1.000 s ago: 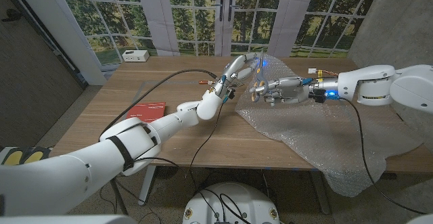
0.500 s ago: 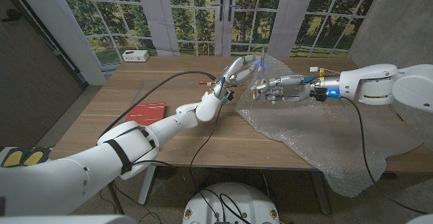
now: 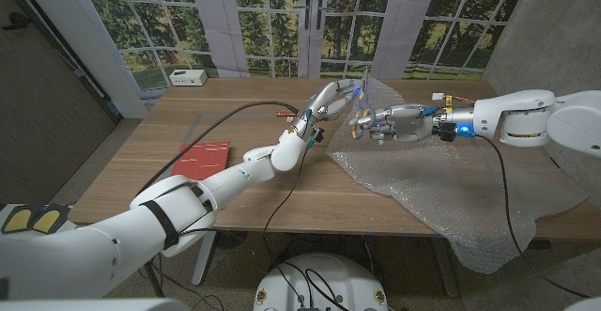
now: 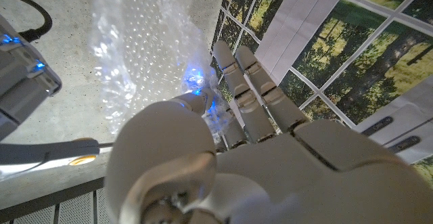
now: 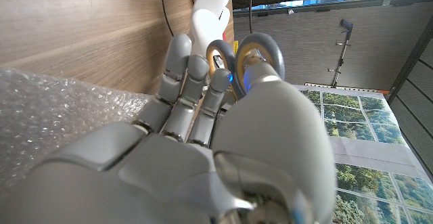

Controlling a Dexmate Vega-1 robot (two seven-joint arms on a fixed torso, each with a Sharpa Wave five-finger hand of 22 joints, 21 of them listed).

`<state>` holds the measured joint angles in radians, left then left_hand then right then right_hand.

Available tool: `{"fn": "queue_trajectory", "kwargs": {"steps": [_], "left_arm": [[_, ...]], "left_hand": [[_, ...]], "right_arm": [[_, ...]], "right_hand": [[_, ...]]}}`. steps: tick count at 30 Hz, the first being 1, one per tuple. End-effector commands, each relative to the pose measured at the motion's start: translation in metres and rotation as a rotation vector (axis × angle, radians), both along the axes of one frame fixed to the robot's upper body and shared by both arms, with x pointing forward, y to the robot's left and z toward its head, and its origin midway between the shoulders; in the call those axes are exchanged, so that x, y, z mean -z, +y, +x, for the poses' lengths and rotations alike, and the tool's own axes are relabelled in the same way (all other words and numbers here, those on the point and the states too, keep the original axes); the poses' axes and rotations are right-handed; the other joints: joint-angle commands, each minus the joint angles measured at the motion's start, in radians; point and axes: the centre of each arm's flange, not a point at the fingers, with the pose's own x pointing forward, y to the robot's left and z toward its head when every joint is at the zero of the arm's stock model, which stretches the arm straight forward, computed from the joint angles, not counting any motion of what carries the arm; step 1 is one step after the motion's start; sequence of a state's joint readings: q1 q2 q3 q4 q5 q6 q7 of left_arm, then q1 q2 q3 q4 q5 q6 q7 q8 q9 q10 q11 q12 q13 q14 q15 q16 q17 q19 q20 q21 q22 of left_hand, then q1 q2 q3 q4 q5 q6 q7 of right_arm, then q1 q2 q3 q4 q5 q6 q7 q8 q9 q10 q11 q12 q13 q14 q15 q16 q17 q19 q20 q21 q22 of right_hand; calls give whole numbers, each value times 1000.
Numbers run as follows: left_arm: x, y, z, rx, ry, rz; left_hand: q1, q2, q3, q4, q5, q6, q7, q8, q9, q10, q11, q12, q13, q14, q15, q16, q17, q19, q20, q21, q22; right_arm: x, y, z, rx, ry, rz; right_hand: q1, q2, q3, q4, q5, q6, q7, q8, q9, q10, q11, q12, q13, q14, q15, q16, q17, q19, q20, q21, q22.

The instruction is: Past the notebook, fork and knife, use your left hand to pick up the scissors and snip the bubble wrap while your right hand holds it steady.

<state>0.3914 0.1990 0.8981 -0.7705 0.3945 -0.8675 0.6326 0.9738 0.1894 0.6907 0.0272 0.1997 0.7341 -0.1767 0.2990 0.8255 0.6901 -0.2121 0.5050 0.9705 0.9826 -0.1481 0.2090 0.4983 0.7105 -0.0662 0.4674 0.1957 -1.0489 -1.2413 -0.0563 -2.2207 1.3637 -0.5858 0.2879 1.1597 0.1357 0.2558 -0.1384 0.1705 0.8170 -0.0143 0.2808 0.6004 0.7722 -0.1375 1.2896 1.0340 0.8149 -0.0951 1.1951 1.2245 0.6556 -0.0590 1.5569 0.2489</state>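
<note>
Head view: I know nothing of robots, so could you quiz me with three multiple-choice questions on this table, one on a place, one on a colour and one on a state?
1. Where does the flat red notebook lie?
A. On the left part of the wooden table
B. On top of the bubble wrap
C. On the floor

2. What colour is the small box at the table's far left corner?
A. Black
B. White
C. Green

3. How does the clear bubble wrap sheet lie?
A. Rolled into a tight tube
B. Folded inside the box
C. Spread out, hanging over the table's near edge

Answers: 1 A, it lies on bare wood, left of the wrap. 2 B, it looks plainly white against the wood. 3 C, its lower corner droops below the table's edge.
</note>
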Motion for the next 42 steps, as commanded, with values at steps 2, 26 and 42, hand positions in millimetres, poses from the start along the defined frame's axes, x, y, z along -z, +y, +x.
{"fn": "queue_trajectory", "kwargs": {"steps": [2, 26, 42], "left_arm": [[2, 0, -1, -2, 2, -1], [-2, 1, -1, 2, -9, -7], [-2, 2, -1, -3, -14, -9]], "left_hand": [[-6, 5, 2, -4, -3, 9, 0, -7, 2, 12, 1, 6, 4, 12, -84, -1, 6, -6, -30, 11, 1], [-9, 5, 3, -7, -4, 12, 0, -11, -1, 13, 2, 4, 5, 12, -84, -1, 7, -8, -31, 20, 0], [-10, 5, 4, -8, -4, 12, -3, -14, 0, 15, 1, 1, 4, 11, -84, -2, 9, -12, -30, 26, 0]], "right_arm": [[2, 1, 0, 10, 5, 15], [5, 10, -2, -30, -10, 14], [9, 12, -6, -42, -19, 36]], "right_hand": [[-10, 1, 68, -14, 8, 94, -3, -5, 5, 24, -20, 4, 7, 8, -122, 9, 4, -1, -143, 7, 7], [-184, -145, -38, 31, 15, -34, 24, -105, -90, 38, -26, -2, -4, 17, -118, 30, 4, 39, -128, -2, -8], [-281, -212, -103, 62, 44, -80, 39, -103, -166, 43, -39, -6, -5, 23, -118, 47, 6, 63, -116, -7, -10]]}}
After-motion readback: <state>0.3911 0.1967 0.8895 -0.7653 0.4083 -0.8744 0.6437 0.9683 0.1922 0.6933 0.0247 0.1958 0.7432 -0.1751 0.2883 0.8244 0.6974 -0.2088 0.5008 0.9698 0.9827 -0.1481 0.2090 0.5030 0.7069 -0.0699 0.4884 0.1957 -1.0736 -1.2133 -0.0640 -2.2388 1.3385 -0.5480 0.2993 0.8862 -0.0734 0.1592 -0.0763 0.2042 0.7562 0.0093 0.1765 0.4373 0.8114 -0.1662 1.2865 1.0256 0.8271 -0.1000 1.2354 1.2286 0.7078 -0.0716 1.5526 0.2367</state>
